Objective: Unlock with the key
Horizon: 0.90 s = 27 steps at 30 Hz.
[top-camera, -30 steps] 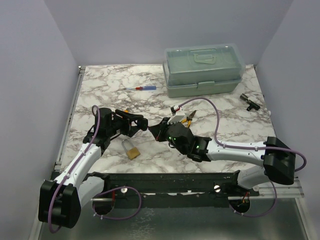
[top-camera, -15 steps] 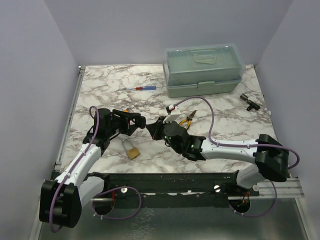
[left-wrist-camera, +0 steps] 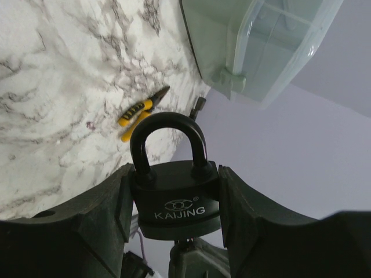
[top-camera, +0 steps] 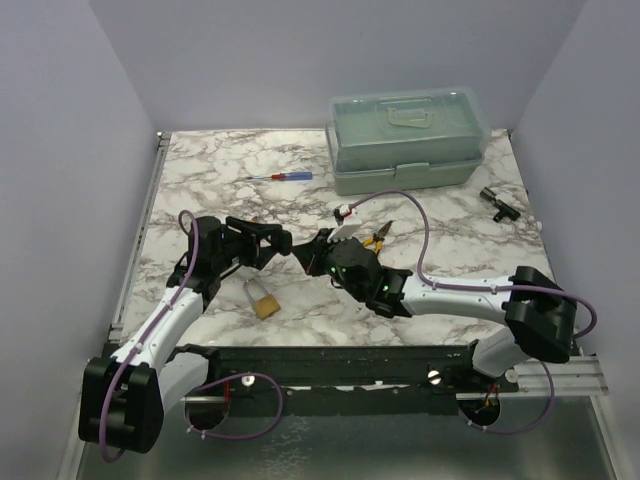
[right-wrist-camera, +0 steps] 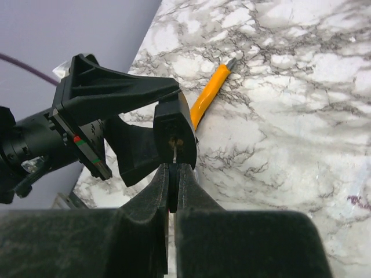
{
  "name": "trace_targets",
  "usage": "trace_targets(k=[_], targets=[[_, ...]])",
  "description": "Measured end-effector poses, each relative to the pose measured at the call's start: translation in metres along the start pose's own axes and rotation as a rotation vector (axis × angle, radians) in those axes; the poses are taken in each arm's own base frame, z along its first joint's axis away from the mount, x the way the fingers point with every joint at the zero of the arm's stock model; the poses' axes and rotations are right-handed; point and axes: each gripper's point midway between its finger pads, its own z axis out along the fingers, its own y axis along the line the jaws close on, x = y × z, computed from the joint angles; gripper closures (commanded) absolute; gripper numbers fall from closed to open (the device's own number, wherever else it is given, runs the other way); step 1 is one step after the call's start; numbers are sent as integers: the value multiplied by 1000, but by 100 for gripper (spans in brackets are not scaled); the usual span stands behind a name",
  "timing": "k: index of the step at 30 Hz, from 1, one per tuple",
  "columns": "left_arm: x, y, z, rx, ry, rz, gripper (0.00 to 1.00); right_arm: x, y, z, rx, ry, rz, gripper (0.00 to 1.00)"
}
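My left gripper (top-camera: 274, 243) is shut on a black padlock (left-wrist-camera: 177, 200) marked KAIJING and holds it above the table by its body, shackle (left-wrist-camera: 168, 136) closed and pointing away from the wrist. My right gripper (right-wrist-camera: 175, 168) is shut on the key (right-wrist-camera: 174, 152). The key's thin metal blade reaches from the fingertips into the keyhole in the padlock's underside (right-wrist-camera: 175, 134). The two grippers meet tip to tip over the table's middle left, with the right gripper (top-camera: 313, 251) just right of the padlock (top-camera: 290, 244).
A brass padlock (top-camera: 262, 298) lies on the marble below the left gripper. Yellow-handled pliers (top-camera: 378, 236) lie behind the right arm. A red-and-blue screwdriver (top-camera: 285, 176), a green toolbox (top-camera: 405, 140) and a small black part (top-camera: 497, 202) sit further back. An orange-handled tool (right-wrist-camera: 211, 92) lies under the left gripper.
The right arm has moved only a little left and kept its gripper with the key up against the padlock's underside. The left gripper has hardly moved.
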Motion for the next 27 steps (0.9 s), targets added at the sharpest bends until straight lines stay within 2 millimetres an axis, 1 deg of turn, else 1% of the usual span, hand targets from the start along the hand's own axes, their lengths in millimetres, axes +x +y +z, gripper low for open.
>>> trace_targets(k=[4, 6, 8, 17, 27], targets=[[5, 0, 1, 2, 28, 5, 100, 5, 4, 3, -93, 5, -146, 100], [5, 1, 2, -2, 34, 5, 100, 5, 3, 7, -114, 5, -211, 100], [5, 2, 3, -6, 38, 3, 100, 6, 1, 7, -116, 5, -240, 100], [9, 3, 4, -9, 61, 5, 100, 3, -6, 7, -52, -5, -153, 100], [10, 4, 4, -9, 63, 5, 100, 3, -5, 7, -42, -3, -81, 100]])
